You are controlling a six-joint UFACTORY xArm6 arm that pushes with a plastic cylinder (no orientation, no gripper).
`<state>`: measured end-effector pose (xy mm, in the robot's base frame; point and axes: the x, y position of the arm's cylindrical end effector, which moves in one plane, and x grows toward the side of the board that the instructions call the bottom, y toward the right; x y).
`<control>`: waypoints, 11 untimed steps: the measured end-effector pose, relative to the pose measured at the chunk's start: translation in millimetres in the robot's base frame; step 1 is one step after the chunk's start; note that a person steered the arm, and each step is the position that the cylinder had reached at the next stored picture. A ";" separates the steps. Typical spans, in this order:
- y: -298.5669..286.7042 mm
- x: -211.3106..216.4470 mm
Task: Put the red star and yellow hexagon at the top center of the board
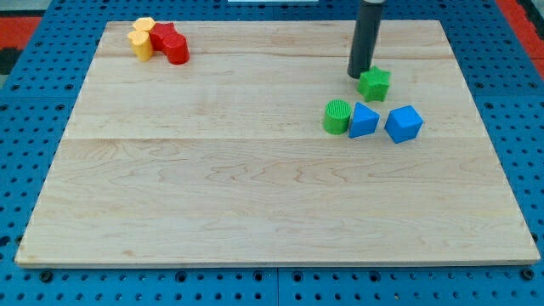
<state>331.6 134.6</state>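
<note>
A red block (170,42), its star shape hard to make out, lies at the board's top left. A yellow block (142,39) touches it on its left side; its shape looks lobed rather than clearly hexagonal. My tip (359,74) stands far to the view's right, just left of and touching or nearly touching a green star block (374,83). The tip is well away from the red and yellow blocks.
A green cylinder (337,116), a blue triangular block (364,121) and a blue cube-like block (404,123) sit in a row below the green star. The wooden board (255,187) rests on a blue pegboard surface.
</note>
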 end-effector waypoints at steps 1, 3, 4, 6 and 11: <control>-55.9 -9.9; -263.8 0.4; -395.6 -9.1; -436.3 -140.3; -291.9 -86.8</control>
<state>244.8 -157.2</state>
